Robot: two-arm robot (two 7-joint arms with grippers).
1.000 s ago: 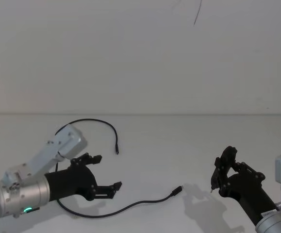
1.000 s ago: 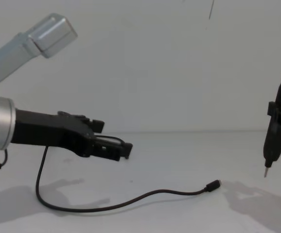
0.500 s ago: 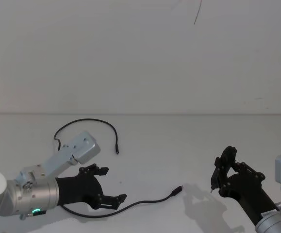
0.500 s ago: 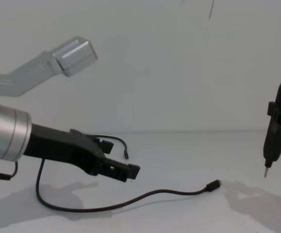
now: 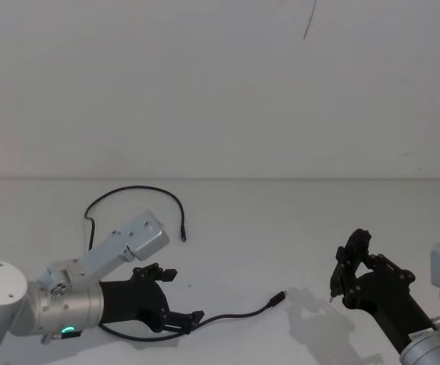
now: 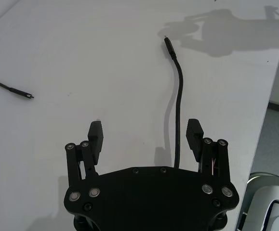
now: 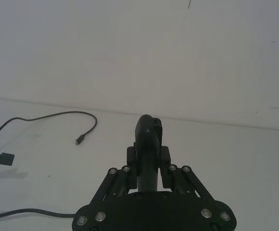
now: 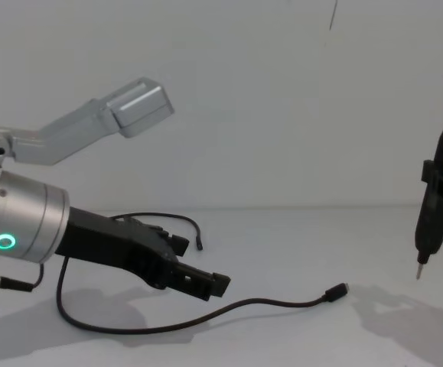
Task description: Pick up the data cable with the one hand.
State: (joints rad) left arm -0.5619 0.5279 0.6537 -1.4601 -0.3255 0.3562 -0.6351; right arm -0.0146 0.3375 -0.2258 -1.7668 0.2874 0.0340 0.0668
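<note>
The left gripper (image 6: 144, 130) is the one hand at work. Its 2 fingers are spread wide and hold nothing. It reaches forward and down over the white table (image 5: 295, 228), low above the surface.

The data cable (image 6: 179, 106) lies flat on the table. In the left wrist view, a straight part of it runs between the 2 fingers, closer to 1 finger than to the other. The long axis of this part points the same way as the fingers, so it crosses the line on which they close. I think this suits a pinch. Whether the fingertips are already as low as the cable, I cannot tell; in the chest view the lower finger seems just above it.

From there the cable goes forward to a small plug (image 5: 280, 296), which lies between the 2 arms. The other way, it passes under the left arm, makes a wide loop beyond it, and ends in a second plug (image 5: 183, 238) farther away from me.

The right gripper (image 5: 350, 268) is well apart on the right side. It is clenched on a black pen-like tool (image 8: 429, 222), its thin tip pointing down. The left gripper is much the nearer to the cable.
</note>
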